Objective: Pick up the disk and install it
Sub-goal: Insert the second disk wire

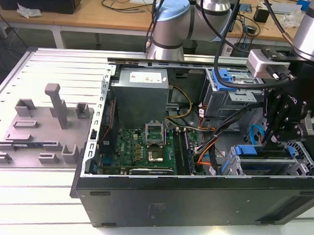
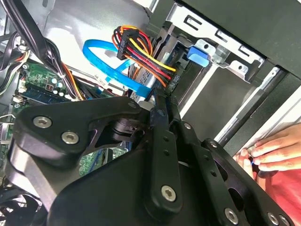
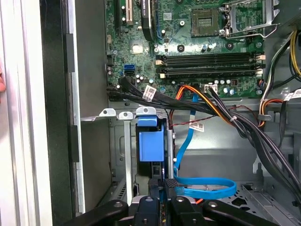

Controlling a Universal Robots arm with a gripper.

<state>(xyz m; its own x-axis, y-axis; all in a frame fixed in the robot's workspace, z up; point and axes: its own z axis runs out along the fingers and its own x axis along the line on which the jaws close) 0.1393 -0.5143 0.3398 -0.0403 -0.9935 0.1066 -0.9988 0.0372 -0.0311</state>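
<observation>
The disk (image 3: 151, 143) stands edge-on in a slot of the metal drive cage (image 3: 127, 155), its blue carrier frame facing the camera. In the second wrist view the carrier's blue end (image 2: 198, 54) sits by the cage's tabs. My gripper (image 3: 163, 186) is pressed close over the disk's near edge, with its black fingers nearly closed. The exterior view puts the gripper (image 1: 274, 138) low inside the open computer case, over the blue-framed disk (image 1: 250, 151) at that view's right. A coloured power lead (image 2: 141, 47) runs to the disk's end.
A blue data cable (image 3: 207, 188) loops beside the cage, and black cable bundles (image 3: 225, 117) cross above it. The motherboard (image 1: 139, 148) and power supply (image 1: 140, 93) lie further in. A person's hand (image 2: 268, 150) is beyond the case edge. A grey fixture (image 1: 40, 127) sits outside the case.
</observation>
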